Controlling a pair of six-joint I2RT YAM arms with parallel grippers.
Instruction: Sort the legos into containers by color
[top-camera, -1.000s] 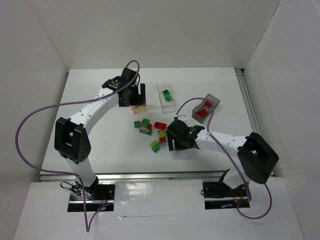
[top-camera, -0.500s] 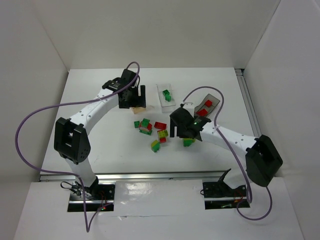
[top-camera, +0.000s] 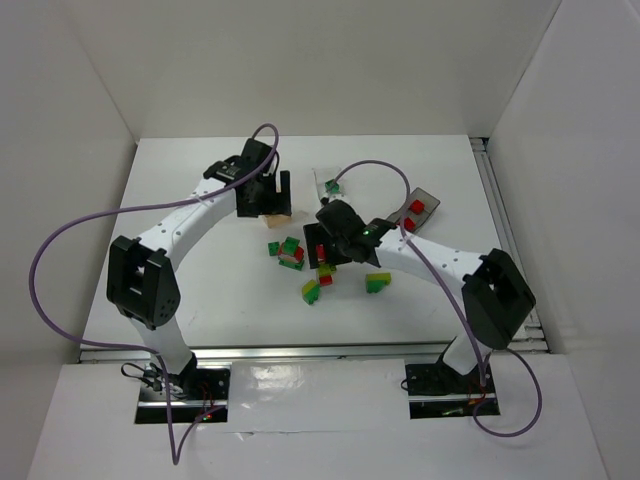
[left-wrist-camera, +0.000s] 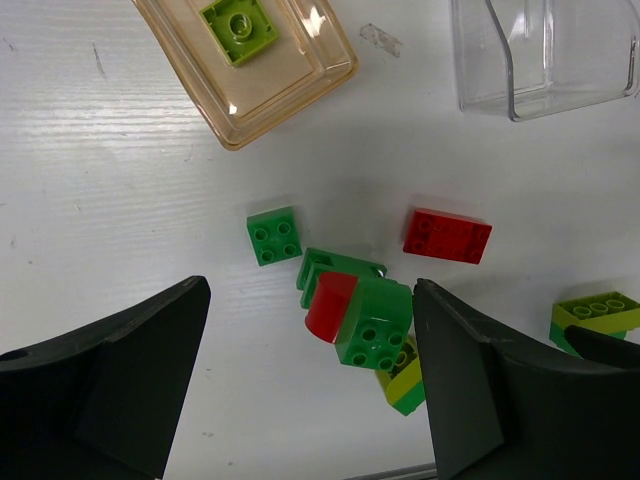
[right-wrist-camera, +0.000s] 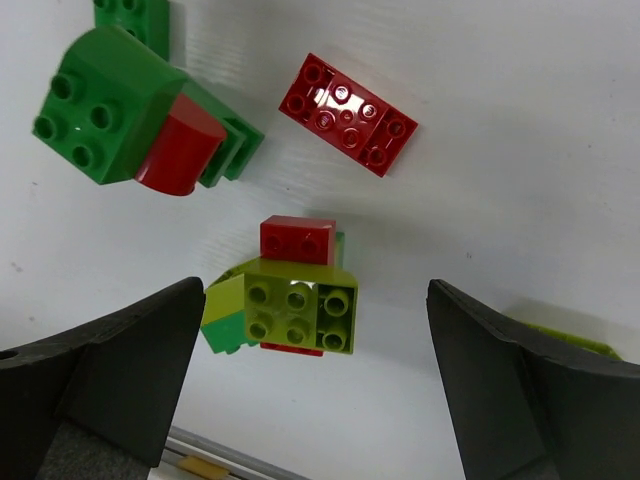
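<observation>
— Where do our claws stand?
— Our left gripper (left-wrist-camera: 310, 300) is spread wide and empty above a green-and-red clump (left-wrist-camera: 358, 312). Beyond it the orange-tan bin (left-wrist-camera: 290, 95) holds one yellow-green brick (left-wrist-camera: 238, 18)
— And our right?
— Our right gripper (right-wrist-camera: 315, 300) gapes as well, gripping nothing. A yellow-green and red stack (right-wrist-camera: 300, 312) lies between its fingers, touching neither. A long red brick (right-wrist-camera: 347, 113) lies loose nearby, and we see a red piece (top-camera: 413, 207) in the dark grey bin (top-camera: 427, 194)
</observation>
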